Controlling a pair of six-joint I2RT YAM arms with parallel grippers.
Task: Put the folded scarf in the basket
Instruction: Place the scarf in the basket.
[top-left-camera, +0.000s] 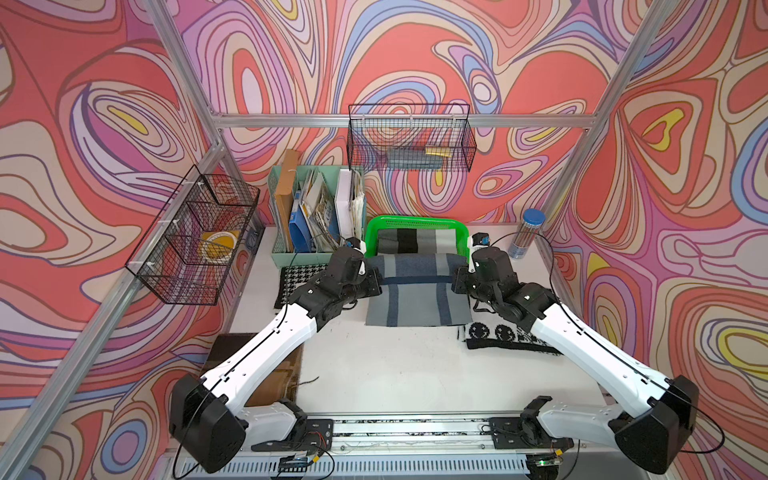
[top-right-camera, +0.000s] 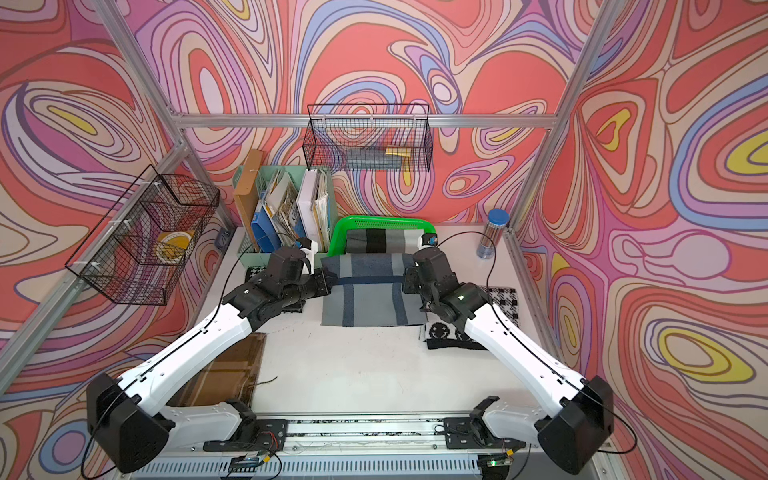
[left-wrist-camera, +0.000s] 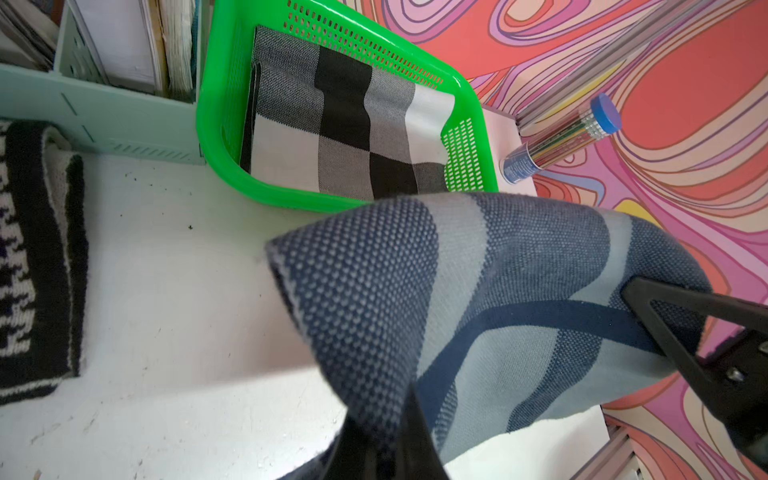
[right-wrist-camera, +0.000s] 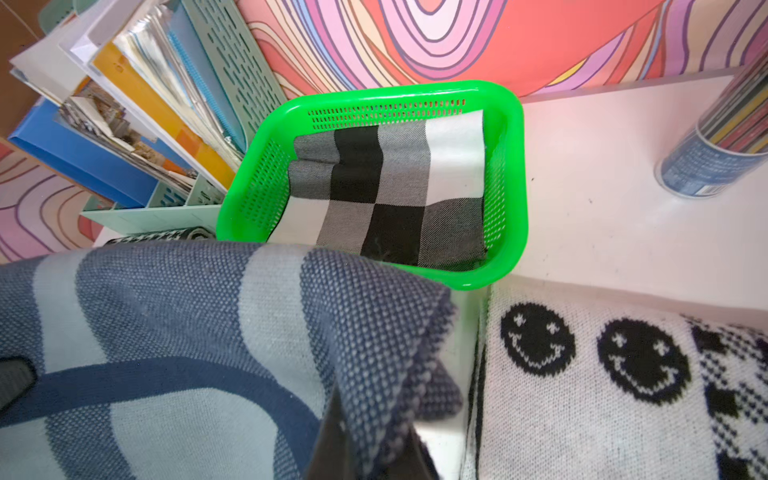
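— While the left end effector (left-wrist-camera: 390, 440) and the right end effector (right-wrist-camera: 370, 453) are each clamped shut on a side edge of the blue-grey striped knitted folded scarf (top-left-camera: 417, 291), why grip both sides?
— To keep the fold flat, I'd judge; one grip would let it sag open. The scarf hangs between them just in front of the bright green perforated plastic basket (top-left-camera: 415, 220), its far fold at the near rim.
— Room inside?
— A grey, black and white checked cloth (right-wrist-camera: 386, 195) covers the basket's floor, so this one goes on top. The near rim is the edge to clear. Just beside the basket, the mint-green plastic file organizer (top-left-camera: 291, 249) crowds the left arm. On the basket's other side the white counter (top-left-camera: 395, 365) lies bare up to a clear blue-capped tube (top-left-camera: 524, 239). A black-and-white smiley knit (right-wrist-camera: 582, 395) lies in front of the basket, under the right arm.
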